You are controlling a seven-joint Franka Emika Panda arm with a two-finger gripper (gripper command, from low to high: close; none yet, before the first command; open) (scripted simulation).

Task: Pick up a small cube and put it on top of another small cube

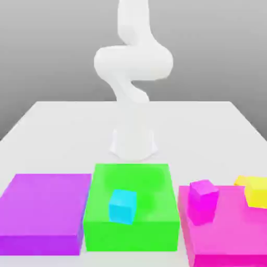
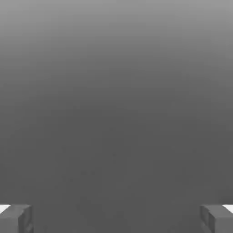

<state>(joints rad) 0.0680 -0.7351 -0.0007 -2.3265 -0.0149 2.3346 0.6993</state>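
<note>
The small cube point(image 1: 254, 190), bright yellow, sits on the pink flat block point(image 1: 229, 237) at the exterior view's right edge. A magenta cube point(image 1: 203, 200) stands on the same block, to the yellow one's left. A cyan cube point(image 1: 123, 205) rests on the green flat block point(image 1: 130, 232) in the middle. My gripper point(image 2: 116, 218) is open in the hand view, its two grey fingertips point(image 2: 16, 218) far apart with nothing between them, facing a plain grey backdrop. The white arm point(image 1: 133, 62) rises from its base behind the green block and bends upward out of the picture.
A purple flat block point(image 1: 44, 208) lies at the exterior view's left, beside the green one. The three flat blocks line the front of the white table point(image 1: 62, 130). The arm's base point(image 1: 133, 143) stands just behind the green block.
</note>
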